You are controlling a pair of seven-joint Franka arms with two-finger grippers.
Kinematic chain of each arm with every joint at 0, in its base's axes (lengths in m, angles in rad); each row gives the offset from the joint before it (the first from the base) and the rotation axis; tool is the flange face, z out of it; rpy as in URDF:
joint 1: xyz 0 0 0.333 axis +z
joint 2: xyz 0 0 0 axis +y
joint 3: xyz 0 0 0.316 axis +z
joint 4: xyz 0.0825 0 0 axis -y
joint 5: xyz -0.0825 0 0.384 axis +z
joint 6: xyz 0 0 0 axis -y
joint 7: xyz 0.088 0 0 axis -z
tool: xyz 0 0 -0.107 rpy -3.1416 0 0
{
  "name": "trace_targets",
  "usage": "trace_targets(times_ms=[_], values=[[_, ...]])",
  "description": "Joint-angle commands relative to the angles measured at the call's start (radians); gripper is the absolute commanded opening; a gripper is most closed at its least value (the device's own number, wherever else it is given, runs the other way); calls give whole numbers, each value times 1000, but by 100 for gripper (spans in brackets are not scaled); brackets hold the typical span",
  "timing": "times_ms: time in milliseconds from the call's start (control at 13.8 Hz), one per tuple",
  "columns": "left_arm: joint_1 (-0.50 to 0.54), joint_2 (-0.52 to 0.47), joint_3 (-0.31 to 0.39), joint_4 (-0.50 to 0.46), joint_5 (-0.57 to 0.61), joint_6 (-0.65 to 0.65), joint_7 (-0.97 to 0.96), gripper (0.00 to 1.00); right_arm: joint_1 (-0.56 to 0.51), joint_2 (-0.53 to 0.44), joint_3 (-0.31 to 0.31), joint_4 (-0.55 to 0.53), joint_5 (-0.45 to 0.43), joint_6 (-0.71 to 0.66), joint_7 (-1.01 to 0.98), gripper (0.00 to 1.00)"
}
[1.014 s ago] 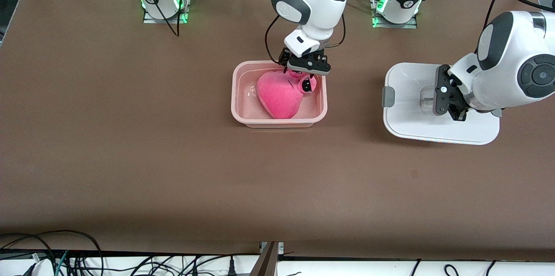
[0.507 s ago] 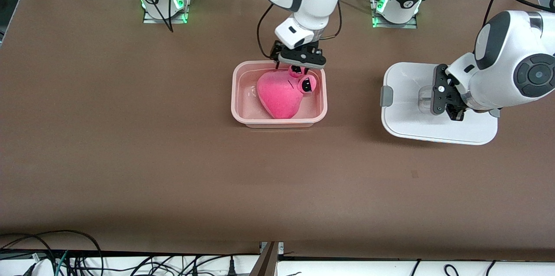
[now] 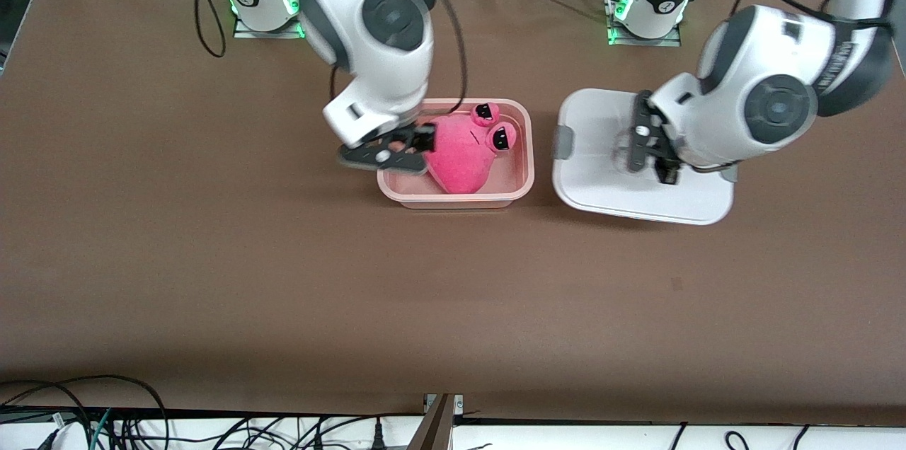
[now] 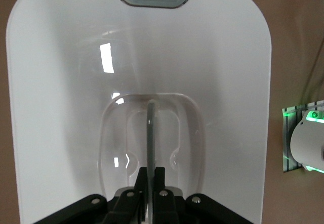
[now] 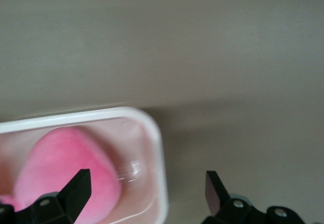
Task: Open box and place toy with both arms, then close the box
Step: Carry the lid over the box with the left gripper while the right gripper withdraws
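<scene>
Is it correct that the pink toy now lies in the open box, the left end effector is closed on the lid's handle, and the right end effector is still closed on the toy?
Not quite. The right end effector is open and holds nothing, over the rim of the box; the right wrist view shows its fingers spread. The toy does lie in the box, and the left end effector is closed on the lid's handle.

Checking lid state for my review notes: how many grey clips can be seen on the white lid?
2. One clip sits on the lid's end facing the box; the other peeks out under the left gripper's wrist.
</scene>
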Motion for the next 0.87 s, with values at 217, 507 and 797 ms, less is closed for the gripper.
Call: trace_targets(times_ms=[217,507,797], values=[[-262,47,13,70,-50,65,-266,0,-260,-23,27,-10,53,-74,-196,100],[-382,127,11,136,-24,179,-424,0,-411,-103,21,-95,67,-71,-356,100],[-522,202,11,141,97,267,-572,0,-570,-240,7,-229,88,-74,-589,100]])
